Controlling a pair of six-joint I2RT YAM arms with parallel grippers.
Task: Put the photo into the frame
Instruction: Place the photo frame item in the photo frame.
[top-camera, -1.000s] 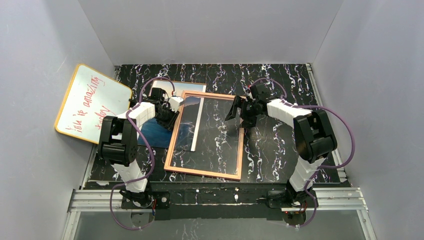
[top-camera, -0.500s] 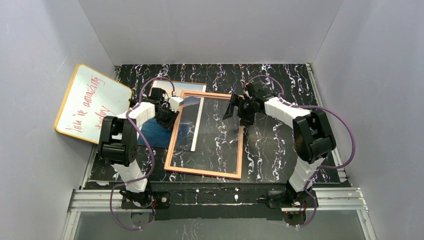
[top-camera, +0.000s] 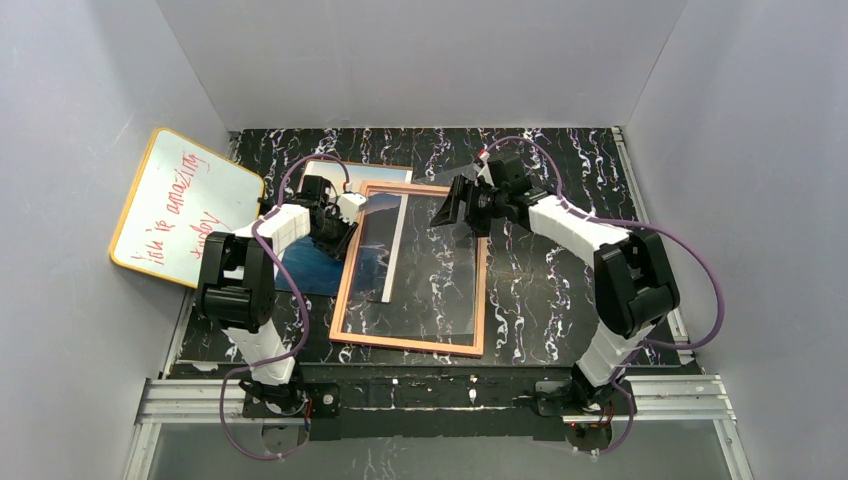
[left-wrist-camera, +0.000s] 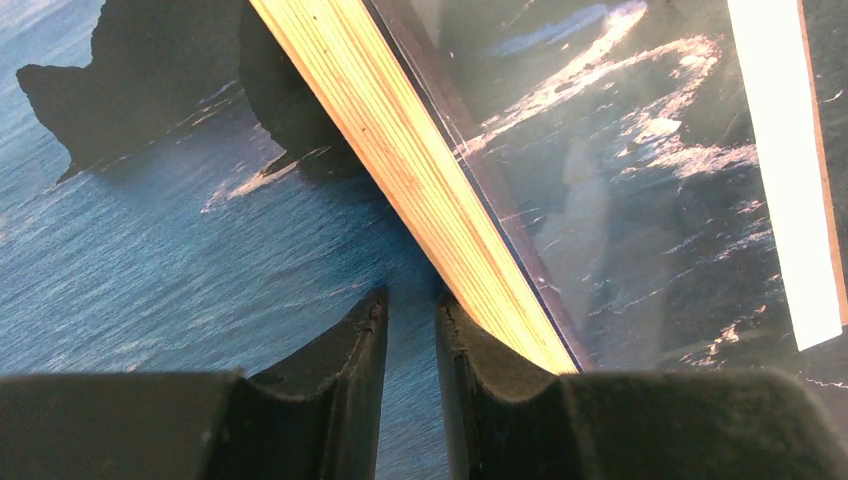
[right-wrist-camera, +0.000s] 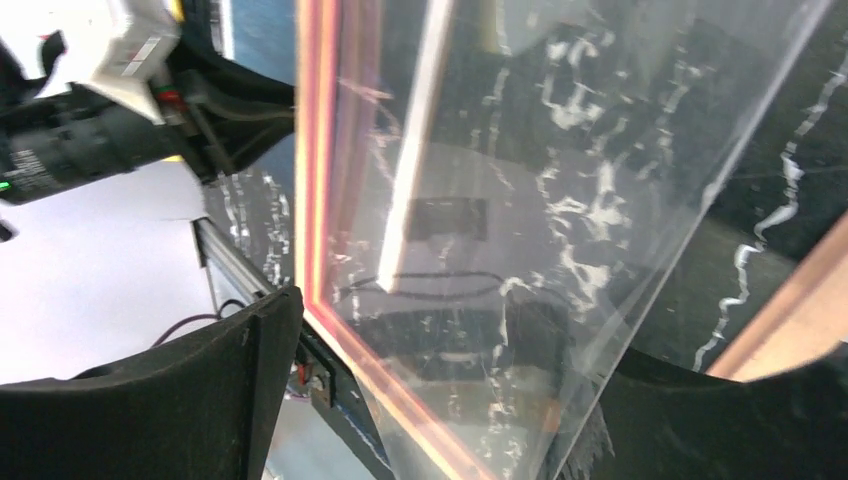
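Item: photo (top-camera: 316, 264) (blue sea, dark hills), flat on the desk (top-camera: 560, 285) left of centre, its right part under the left rail of the pink frame (top-camera: 408, 346) lying mid-picture. Left pincer (left-wrist-camera: 410, 305): tips on the photo beside that rail, almost pressed together, nothing in the slit. Right pincer (top-camera: 462, 211): at the frame's upper right, spread wide about a tilted clear pane (right-wrist-camera: 520, 200).

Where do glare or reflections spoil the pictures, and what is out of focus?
Right wrist view: reflections smear the clear pane; the left tool is blurred. Left wrist view: the frame edge glares yellow; the photo is sharp. Top view: even light.
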